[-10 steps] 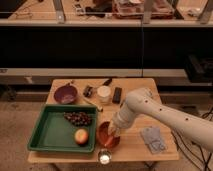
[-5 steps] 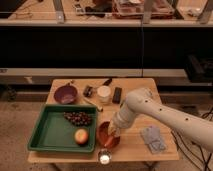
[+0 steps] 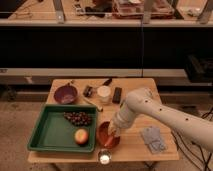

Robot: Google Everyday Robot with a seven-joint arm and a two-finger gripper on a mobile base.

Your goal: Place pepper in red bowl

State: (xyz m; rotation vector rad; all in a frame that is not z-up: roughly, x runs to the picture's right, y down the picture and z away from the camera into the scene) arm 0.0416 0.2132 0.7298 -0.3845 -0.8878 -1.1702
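The red bowl (image 3: 106, 136) sits at the table's front, just right of the green tray (image 3: 50, 131). My white arm reaches in from the right, and my gripper (image 3: 113, 131) hangs down over the bowl's right side, at or just inside its rim. The pepper is visible; I can see it in the bowl, at the gripper's fingertips.
The green tray holds dark grapes (image 3: 78, 118) and a round yellow-orange fruit (image 3: 81, 136). A purple bowl (image 3: 66, 93) stands at the back left. A white cup (image 3: 104, 93) and a black object (image 3: 117, 94) are behind. A small metal cup (image 3: 104, 158) is at the front edge. A grey cloth (image 3: 153, 138) lies right.
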